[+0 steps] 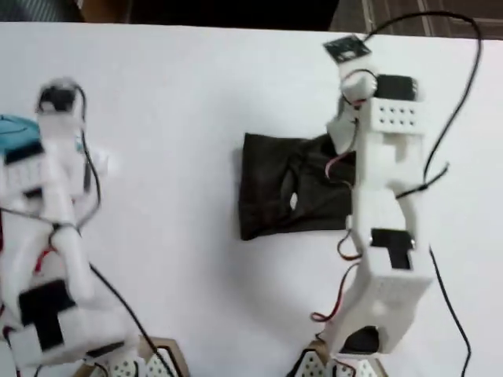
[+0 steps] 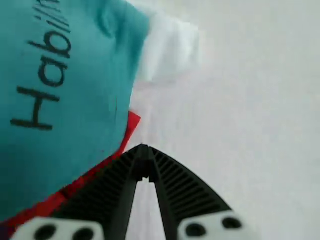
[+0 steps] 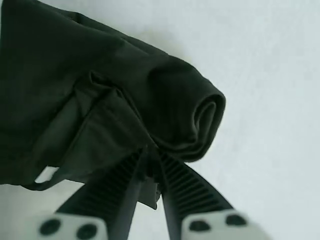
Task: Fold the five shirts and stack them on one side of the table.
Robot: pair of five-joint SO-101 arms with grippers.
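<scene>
Your right gripper (image 3: 150, 166), jaws closed, is pinching the black shirt (image 3: 75, 75) by a thin edge; you are likely risking it slipping free and unrolling.

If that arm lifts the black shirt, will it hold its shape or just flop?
Probably flop: the black shirt lies in soft folds with a rolled edge, so it should drape from wherever it is pinched. It looks thin, so likely light. Pushed, it would probably bunch up rather than slide.
</scene>
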